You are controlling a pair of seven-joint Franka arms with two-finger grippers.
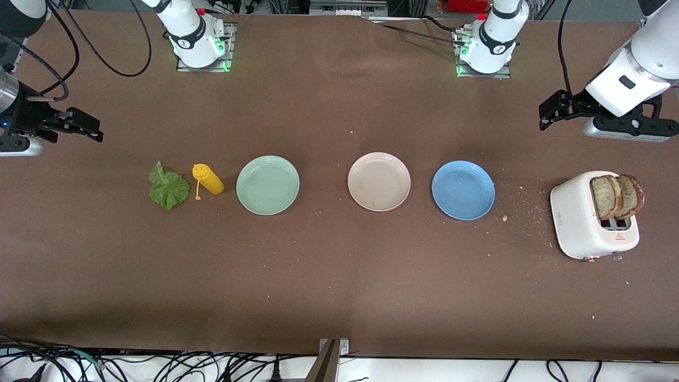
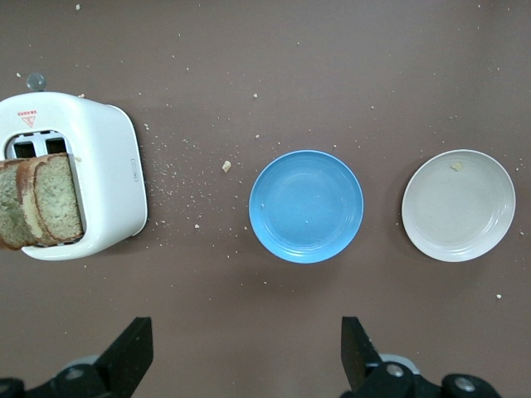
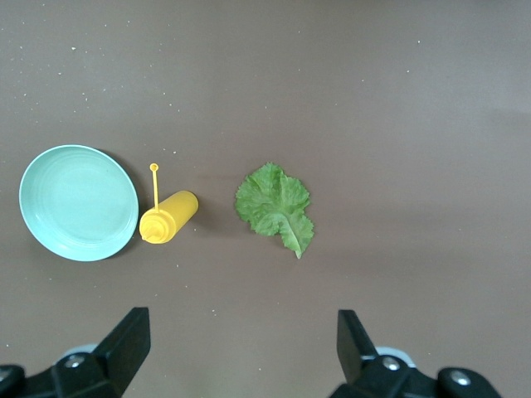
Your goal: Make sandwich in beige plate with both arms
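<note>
Sandwich assembly shown at its outset: nothing is yet being carried or placed. The beige plate [image 1: 379,181] is lying bare, apart from a crumb, near the middle of the surface [image 1: 339,286], between the mint-green plate [image 1: 268,185] and the blue plate [image 1: 463,190]. All three plates are being left in a row running from one arm's end of the surface to the other.

Two slices of brown bread [image 1: 616,197] are standing upright in the slots of a white toaster [image 1: 593,215] at the left arm's end of the surface, with crumbs scattered between the toaster and the blue plate. The lettuce leaf [image 1: 168,187] is lying flat at the right arm's end, just beside a yellow squeeze bottle [image 1: 208,179] that is lying on its side next to the mint-green plate.

The left gripper [image 1: 551,111] is being held above the surface's edge near the toaster, its fingers [image 2: 133,352] spread apart and holding nothing. The right gripper [image 1: 82,126] is being held above the opposite edge near the lettuce, its fingers [image 3: 126,340] likewise spread and empty.

Every step is judged to be outstanding: a first slice to the beige plate, the leaf onto it, the second slice on top.
</note>
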